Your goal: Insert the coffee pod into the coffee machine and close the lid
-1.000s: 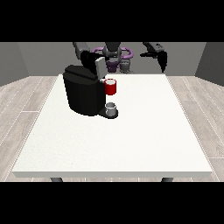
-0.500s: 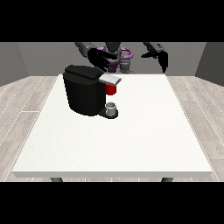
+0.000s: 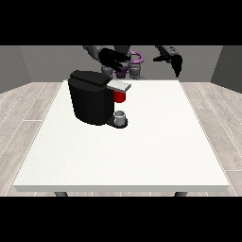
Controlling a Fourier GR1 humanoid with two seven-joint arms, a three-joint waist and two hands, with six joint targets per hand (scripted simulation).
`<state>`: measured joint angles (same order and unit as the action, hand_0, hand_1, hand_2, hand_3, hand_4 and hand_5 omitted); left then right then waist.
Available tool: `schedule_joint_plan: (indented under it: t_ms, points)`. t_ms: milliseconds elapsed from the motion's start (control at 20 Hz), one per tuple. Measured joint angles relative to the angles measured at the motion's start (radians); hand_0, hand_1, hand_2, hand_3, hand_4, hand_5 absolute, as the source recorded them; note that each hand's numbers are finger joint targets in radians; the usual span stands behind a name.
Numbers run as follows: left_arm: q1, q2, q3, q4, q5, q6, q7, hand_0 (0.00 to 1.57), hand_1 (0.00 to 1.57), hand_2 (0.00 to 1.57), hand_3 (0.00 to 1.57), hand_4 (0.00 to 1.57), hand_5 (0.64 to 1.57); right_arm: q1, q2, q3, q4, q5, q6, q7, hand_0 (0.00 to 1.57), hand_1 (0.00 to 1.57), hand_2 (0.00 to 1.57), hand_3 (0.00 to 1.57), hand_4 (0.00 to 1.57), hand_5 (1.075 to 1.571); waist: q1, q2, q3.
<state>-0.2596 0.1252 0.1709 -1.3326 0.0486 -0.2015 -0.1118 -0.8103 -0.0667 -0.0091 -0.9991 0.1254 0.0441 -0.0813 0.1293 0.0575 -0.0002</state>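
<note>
Coffee machine [image 3: 92, 97] lid [image 3: 118, 85] now lowered over red thing at the machine [image 3: 120, 96]; closing looks nearly done. Hand at view's left [image 3: 112, 58] above lid, hand at view's right [image 3: 174, 60] raised; fingers' state: can't tell.

A black boxy coffee machine [image 3: 92, 97] stands on the large white table [image 3: 142, 151], its grey lid [image 3: 119, 85] lying flat over a red thing at the machine [image 3: 119, 96]. A small grey cup [image 3: 120, 116] sits on its base. The hand at the view's left [image 3: 112, 58] hovers above the machine; the hand at the view's right [image 3: 173, 59] hangs well apart.
</note>
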Motion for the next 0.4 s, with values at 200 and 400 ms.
schedule_joint_plan:
  t_ms: [200, 400]
  points:
    - [0.024, -0.007, 0.002, 0.014, -0.011, 0.019, -0.029, 0.0, 0.0, 0.0, 0.0, 0.14, 1.571, 0.084, 0.038, 0.053, -0.046, -0.041, 0.023, -0.046, 0.0, 0.0, 0.0, 0.0, 0.27, 1.571, -0.032, -0.049, 0.0]
    - [0.06, -0.02, 0.005, 0.039, -0.009, 0.024, -0.06, 0.0, 0.0, 0.0, 0.0, 0.19, 1.571, 0.221, 0.056, 0.12, -0.109, -0.131, 0.012, -0.069, 0.0, 0.0, 0.0, 0.0, 0.16, 1.571, -0.076, -0.114, 0.0001]
